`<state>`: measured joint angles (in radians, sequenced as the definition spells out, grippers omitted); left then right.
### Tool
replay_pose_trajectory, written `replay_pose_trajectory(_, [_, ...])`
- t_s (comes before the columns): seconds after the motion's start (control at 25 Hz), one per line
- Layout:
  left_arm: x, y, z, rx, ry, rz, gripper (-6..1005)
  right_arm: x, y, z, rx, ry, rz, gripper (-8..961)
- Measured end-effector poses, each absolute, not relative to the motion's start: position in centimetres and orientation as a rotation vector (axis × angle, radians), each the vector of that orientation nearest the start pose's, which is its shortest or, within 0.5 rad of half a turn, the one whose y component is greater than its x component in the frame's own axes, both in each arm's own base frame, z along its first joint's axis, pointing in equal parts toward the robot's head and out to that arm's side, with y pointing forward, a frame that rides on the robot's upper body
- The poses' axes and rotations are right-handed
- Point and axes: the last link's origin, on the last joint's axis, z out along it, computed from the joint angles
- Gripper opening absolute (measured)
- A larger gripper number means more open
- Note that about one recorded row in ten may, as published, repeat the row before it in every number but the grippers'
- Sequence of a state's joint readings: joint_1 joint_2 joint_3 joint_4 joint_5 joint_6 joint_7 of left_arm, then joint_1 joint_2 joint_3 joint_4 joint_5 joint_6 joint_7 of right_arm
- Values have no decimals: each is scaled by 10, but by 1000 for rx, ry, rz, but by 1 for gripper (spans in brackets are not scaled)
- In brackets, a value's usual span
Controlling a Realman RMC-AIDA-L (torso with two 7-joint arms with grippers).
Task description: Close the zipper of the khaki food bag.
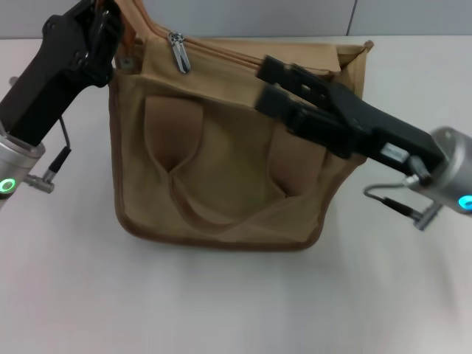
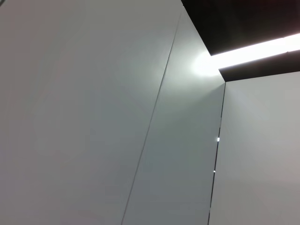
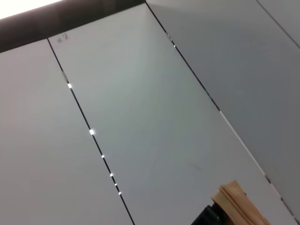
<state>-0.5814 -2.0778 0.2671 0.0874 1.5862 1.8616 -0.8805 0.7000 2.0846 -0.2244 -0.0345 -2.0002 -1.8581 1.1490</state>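
Observation:
The khaki food bag (image 1: 221, 169) stands in the middle of the white table, its front pocket and strap handles facing me. The zipper (image 1: 243, 55) runs along its top, and the silver slider and pull tab (image 1: 178, 51) sit near the left end. My left gripper (image 1: 110, 26) is at the bag's raised top-left corner and appears shut on the fabric there. My right gripper (image 1: 265, 82) is open just above the bag's upper right, fingers pointing left along the zipper, a short way right of the slider. A tan corner of the bag (image 3: 239, 206) shows in the right wrist view.
The white table (image 1: 236, 302) surrounds the bag. Both wrist views show mostly grey wall panels (image 2: 117, 117) and a ceiling light. Cables hang from both wrists near the table.

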Motion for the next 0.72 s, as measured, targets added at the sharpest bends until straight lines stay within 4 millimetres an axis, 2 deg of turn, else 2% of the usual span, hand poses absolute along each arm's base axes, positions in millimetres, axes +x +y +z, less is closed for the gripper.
replay_pose_trajectory(0.24, [-216,315,10,-2007,-372,-1698,18,165,321,-47,-2566,752,1687,816])
replay_pose_trajectory(0.72, [-202,318,3,-2039,-373,-1745,19,145,333,-61,-2622,768,1627,816])
